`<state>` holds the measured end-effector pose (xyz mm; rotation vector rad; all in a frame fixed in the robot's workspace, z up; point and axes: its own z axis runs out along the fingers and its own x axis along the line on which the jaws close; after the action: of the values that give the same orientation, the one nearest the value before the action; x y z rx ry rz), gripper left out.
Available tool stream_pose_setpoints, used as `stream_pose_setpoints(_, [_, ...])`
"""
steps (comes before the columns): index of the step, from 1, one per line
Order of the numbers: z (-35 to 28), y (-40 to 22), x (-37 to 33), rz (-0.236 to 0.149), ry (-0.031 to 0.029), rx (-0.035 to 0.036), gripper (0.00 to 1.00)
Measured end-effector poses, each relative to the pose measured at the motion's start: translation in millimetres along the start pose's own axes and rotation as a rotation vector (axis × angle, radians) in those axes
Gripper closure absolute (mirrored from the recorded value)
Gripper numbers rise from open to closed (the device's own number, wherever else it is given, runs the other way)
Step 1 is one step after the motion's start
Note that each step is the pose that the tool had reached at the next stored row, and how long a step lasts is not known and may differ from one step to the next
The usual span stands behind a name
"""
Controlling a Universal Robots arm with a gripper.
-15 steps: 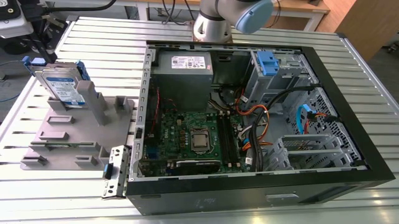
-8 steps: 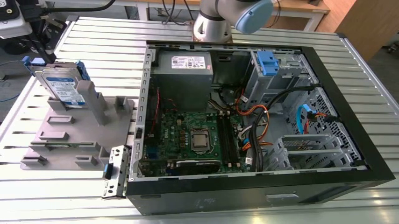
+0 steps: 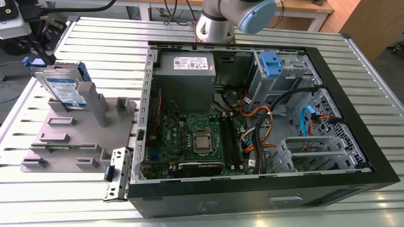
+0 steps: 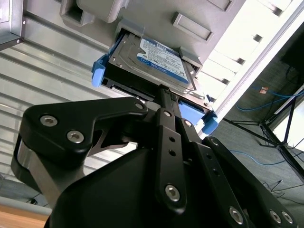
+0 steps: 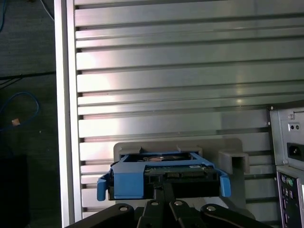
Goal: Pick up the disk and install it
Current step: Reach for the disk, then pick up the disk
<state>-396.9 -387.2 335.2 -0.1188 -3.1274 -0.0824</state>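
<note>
The disk is a silver drive with a white-and-blue label in a blue carrier frame. It stands on edge in a slot of the grey fixture at the exterior view's left. My gripper hangs just above its upper edge. In both wrist views the black fingers lie close together, with their tips at the middle of the edge of the disk. The gripper looks shut there, against the carrier of the disk. The disk still sits in its slot. I cannot tell whether the tips pinch any part of it.
An open computer case lies to the exterior view's right of the fixture. It holds a motherboard, cables, a grey power supply box and a drive cage with a blue latch. A loose metal bracket lies by the case. The slatted table's edge runs close by.
</note>
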Motion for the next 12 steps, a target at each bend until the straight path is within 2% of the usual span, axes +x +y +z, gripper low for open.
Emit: stream_pose_setpoints(12, [-0.1,0.1,0.0,-0.010,0.0006,0.0008,0.89])
